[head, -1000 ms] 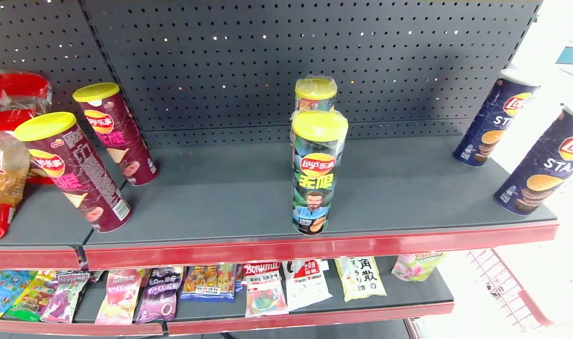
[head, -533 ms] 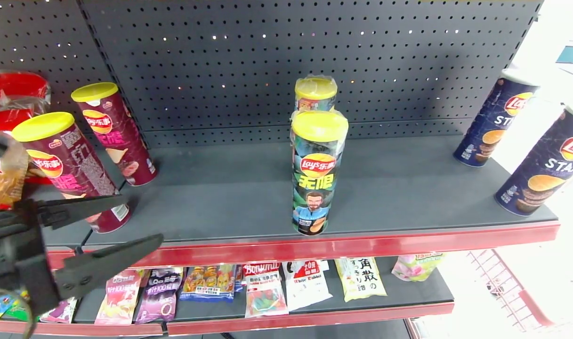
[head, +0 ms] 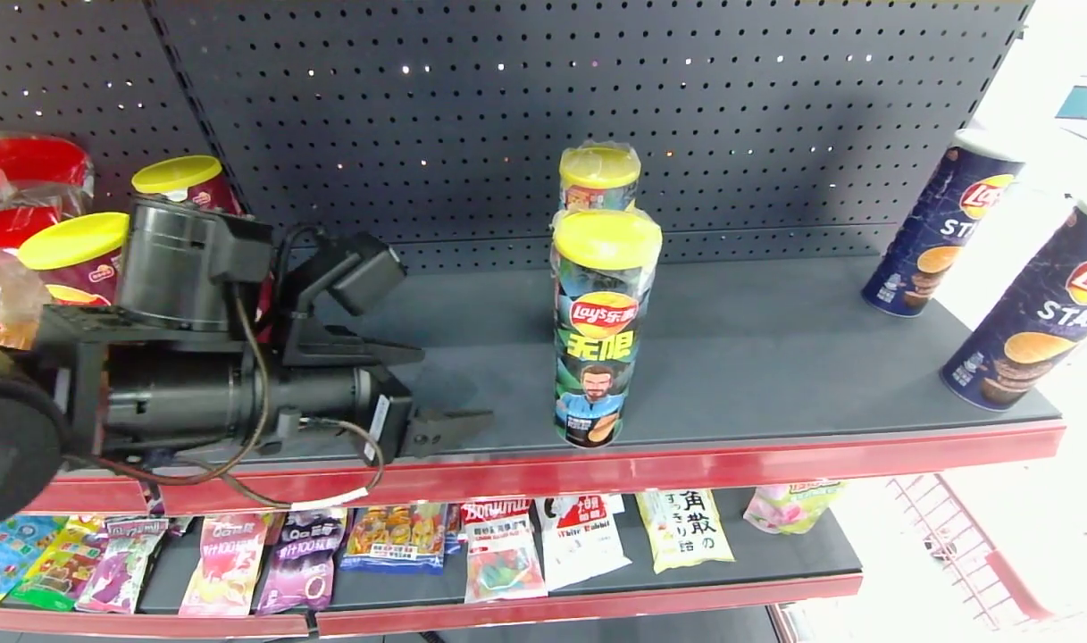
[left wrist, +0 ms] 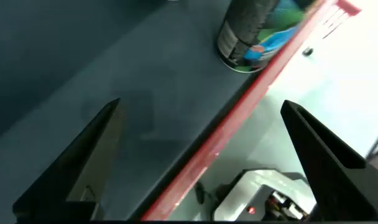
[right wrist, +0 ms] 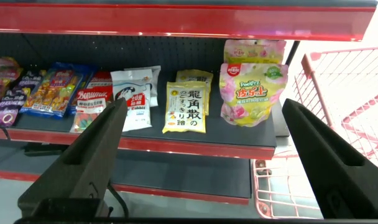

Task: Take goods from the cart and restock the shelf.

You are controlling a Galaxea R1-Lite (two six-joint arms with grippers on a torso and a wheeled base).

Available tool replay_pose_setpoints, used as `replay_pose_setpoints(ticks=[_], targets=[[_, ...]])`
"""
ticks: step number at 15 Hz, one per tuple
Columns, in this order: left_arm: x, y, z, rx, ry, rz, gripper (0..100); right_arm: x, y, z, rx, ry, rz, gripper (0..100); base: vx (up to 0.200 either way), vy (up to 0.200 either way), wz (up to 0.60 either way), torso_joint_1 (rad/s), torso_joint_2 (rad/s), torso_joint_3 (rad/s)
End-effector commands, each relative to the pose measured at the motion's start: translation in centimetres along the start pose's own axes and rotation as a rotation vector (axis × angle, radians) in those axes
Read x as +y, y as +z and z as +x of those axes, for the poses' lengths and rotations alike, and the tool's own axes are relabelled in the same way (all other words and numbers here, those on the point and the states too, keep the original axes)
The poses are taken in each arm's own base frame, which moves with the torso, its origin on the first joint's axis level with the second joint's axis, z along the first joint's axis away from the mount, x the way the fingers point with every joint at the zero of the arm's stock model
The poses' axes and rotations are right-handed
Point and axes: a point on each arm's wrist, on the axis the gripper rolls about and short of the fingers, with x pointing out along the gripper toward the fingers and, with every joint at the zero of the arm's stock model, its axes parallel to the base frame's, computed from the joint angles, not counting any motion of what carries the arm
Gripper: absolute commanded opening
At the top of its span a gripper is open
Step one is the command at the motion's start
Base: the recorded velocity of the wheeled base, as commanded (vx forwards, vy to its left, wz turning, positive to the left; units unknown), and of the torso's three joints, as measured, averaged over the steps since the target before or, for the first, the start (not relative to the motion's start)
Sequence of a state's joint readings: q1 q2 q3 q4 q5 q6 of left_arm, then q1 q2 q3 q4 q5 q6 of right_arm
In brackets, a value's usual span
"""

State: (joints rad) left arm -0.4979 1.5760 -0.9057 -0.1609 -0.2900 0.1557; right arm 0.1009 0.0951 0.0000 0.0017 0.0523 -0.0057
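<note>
The chip can point(head: 604, 330), yellow-lidded with a bearded cartoon man on its green-blue label, stands upright at the front edge of the upper shelf point(head: 757, 357), a matching can point(head: 599, 177) just behind it. The left claw point(head: 454, 386) hovers wide open and empty over the shelf to its left. The right claw point(right wrist: 204, 106), equally spread and empty, faces snack bags point(right wrist: 186, 109).

Shop shelf in even indoor light, washed out to white on the right.
Strong light floods in from the right, bleaching the floor point(head: 1025, 554) and the cart point(right wrist: 307, 74) and paling the blue cans point(head: 940, 232), which lean outward at the picture's edge. The shelf point(head: 757, 348) is evenly lit; its red lip point(head: 650, 466) carries a streak of glare. Pinpoints of light shine through the pegboard point(head: 418, 80), which is shadowed toward its right. The lower shelf point(right wrist: 245, 134) lies in shade.
</note>
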Motion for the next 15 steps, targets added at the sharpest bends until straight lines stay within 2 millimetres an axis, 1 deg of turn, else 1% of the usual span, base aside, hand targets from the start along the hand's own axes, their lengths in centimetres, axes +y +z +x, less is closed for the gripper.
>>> replay_pose_setpoints(ticks=[1, 3, 7, 11, 15], targets=[[0.0, -0.6, 3.6, 0.073, -0.010, -0.002, 100, 0.0, 0.0, 0.0, 0.001, 0.000, 0.000, 100, 0.000, 0.000, 0.00, 0.000, 0.00, 0.000], [0.4, -0.2, 5.1, 0.082, 0.015, -0.001, 100, 0.0, 0.0, 0.0, 0.001, 0.000, 0.000, 100, 0.000, 0.000, 0.00, 0.000, 0.00, 0.000], [1.0, 0.1, 6.8, 0.093, 0.057, 0.000, 100, 0.0, 0.0, 0.0, 0.001, 0.000, 0.000, 100, 0.000, 0.000, 0.00, 0.000, 0.00, 0.000], [0.8, 0.0, 7.7, 0.105, 0.045, 0.004, 100, 0.0, 0.0, 0.0, 0.001, 0.000, 0.000, 100, 0.000, 0.000, 0.00, 0.000, 0.00, 0.000], [0.8, 0.4, 8.2, 0.093, 0.042, 0.009, 100, 0.0, 0.0, 0.0, 0.001, 0.000, 0.000, 100, 0.000, 0.000, 0.00, 0.000, 0.00, 0.000]])
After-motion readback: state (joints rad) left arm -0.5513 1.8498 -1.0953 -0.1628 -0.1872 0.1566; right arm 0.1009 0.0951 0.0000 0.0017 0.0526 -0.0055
